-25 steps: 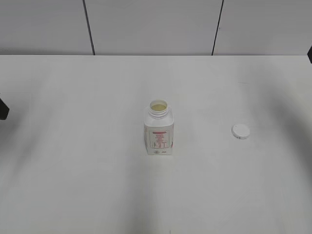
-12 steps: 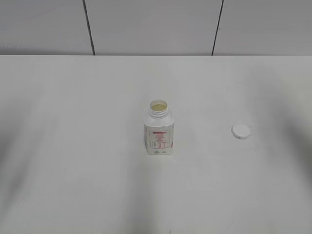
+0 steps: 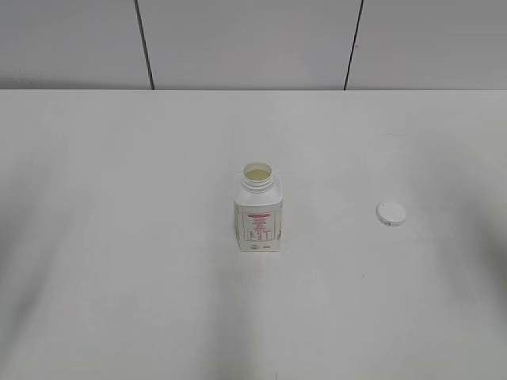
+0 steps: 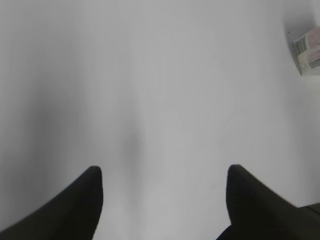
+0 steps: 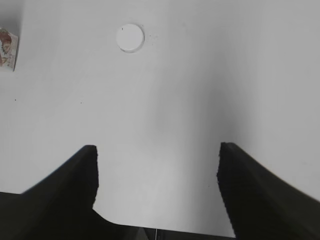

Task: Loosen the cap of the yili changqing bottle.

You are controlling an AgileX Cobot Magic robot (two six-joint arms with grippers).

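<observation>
The yili changqing bottle (image 3: 258, 212) stands upright at the table's middle with its neck open and pale yellowish liquid showing. Its corner shows in the left wrist view (image 4: 309, 51) and in the right wrist view (image 5: 7, 50). The white cap (image 3: 390, 213) lies flat on the table to the bottle's right, off the bottle; it also shows in the right wrist view (image 5: 130, 38). My left gripper (image 4: 162, 172) is open and empty over bare table. My right gripper (image 5: 157, 150) is open and empty, well short of the cap. Neither gripper shows in the exterior view.
The white table (image 3: 119, 261) runs to a grey panelled wall (image 3: 245, 43) at the back. Its front edge shows at the bottom of the right wrist view (image 5: 165, 231).
A dark arm part at the left edge and another at the upper right edge of the exterior view have left the view. Bottle and cap have not moved.
</observation>
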